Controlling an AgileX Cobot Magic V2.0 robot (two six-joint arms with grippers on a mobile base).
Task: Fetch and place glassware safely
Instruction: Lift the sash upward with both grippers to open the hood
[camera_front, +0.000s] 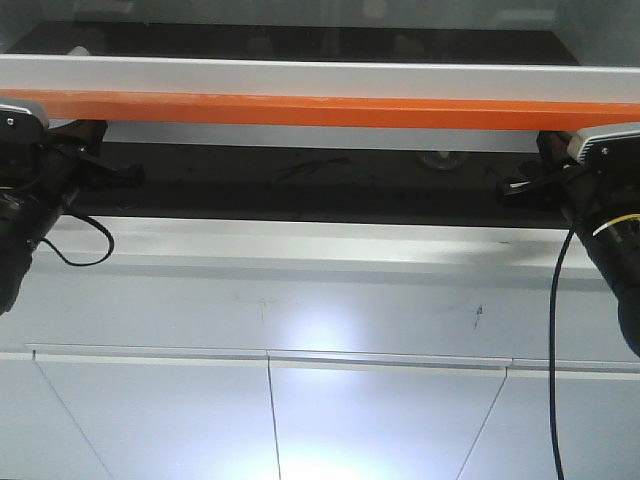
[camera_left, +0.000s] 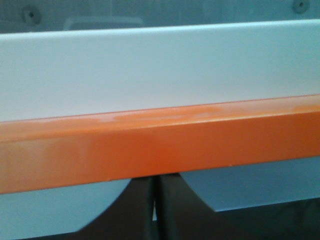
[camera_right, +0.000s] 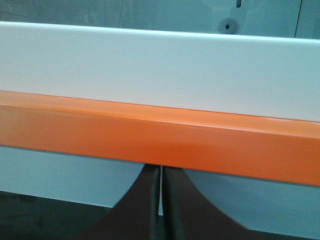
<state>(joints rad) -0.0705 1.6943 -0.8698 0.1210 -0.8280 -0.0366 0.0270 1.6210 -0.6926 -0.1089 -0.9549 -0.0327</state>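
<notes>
Left gripper (camera_left: 154, 192) and right gripper (camera_right: 161, 185), claws pressed together, sit at left and right just under an orange rail (camera_front: 320, 108) below a white shelf edge (camera_front: 320, 72)

At the left edge of the front view, the left arm (camera_front: 28, 205) is a bulky matte-black body topped by a pale grey cap (camera_front: 20, 110) with a small bright screw in the black side below it. A thin black cable (camera_front: 92, 252) loops out below it. At the right edge, the right arm (camera_front: 612, 235) is also black, with a light grey housing (camera_front: 606, 143) on top and a fine pale ring (camera_front: 612, 226) around its cylindrical section. A black cord (camera_front: 553, 350) runs from it to the bottom of the frame. In the wrist views, the left gripper (camera_left: 154, 186) and right gripper (camera_right: 161, 174) each show two dark brown-black curved fingers with a thin pale slit between them.
</notes>
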